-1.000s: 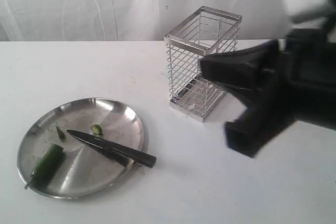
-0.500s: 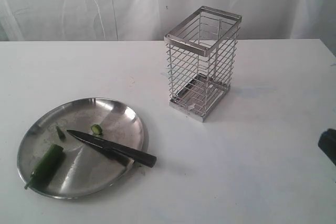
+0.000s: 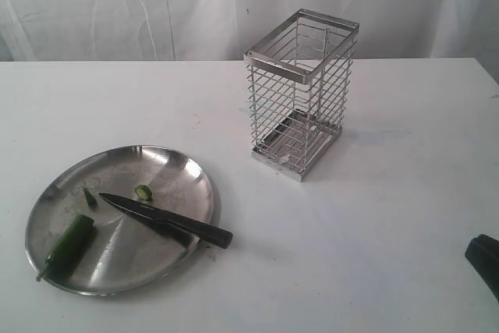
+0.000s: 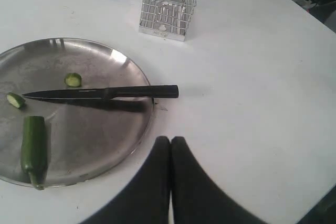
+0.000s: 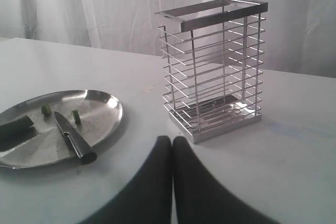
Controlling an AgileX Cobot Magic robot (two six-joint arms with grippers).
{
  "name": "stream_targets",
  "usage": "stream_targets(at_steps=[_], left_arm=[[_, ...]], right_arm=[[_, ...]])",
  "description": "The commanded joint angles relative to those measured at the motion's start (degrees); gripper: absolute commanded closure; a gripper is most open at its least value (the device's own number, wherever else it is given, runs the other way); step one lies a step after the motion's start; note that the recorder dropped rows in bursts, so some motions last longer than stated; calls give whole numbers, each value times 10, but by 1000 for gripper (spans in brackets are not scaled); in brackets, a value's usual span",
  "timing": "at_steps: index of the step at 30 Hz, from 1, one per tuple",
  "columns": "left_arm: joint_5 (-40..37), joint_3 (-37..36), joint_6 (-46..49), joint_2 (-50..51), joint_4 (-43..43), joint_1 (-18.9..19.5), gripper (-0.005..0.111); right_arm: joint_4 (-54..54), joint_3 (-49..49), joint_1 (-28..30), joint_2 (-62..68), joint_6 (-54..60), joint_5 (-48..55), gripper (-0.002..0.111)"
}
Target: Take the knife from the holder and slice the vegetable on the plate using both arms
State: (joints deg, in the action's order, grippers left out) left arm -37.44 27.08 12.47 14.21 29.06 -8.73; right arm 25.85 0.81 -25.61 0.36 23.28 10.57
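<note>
Exterior view: the black paring knife lies flat across the steel plate. Its tip points to 10 o'clock and its handle juts over the rim at 4 o'clock. The green chili pepper lies at the plate's 8 o'clock. Two cut pieces lie beyond the blade, one at 1 o'clock and one at 10 o'clock. The wire holder stands upright on the white table, at 2 o'clock from the plate and well apart from it. The left gripper has its fingers pressed together on nothing, over bare table near the knife handle. The right gripper is likewise closed and holds nothing, facing the holder.
</note>
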Motion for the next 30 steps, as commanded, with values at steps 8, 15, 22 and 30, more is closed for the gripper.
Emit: stream_targets(at_steps=[8, 15, 22, 30], left_arm=[[-2, -3, -5, -3, 8, 1, 107], [-2, -3, -5, -3, 8, 1, 107], [-2, -3, -5, -3, 8, 1, 107], [-2, -3, -5, -3, 8, 1, 107]], right_arm=[[-180, -8, 5, -4, -211, 4, 108], [-179, -8, 5, -4, -211, 13, 108], [-179, -8, 5, -4, -211, 13, 108], [-179, -8, 5, -4, -211, 13, 108]])
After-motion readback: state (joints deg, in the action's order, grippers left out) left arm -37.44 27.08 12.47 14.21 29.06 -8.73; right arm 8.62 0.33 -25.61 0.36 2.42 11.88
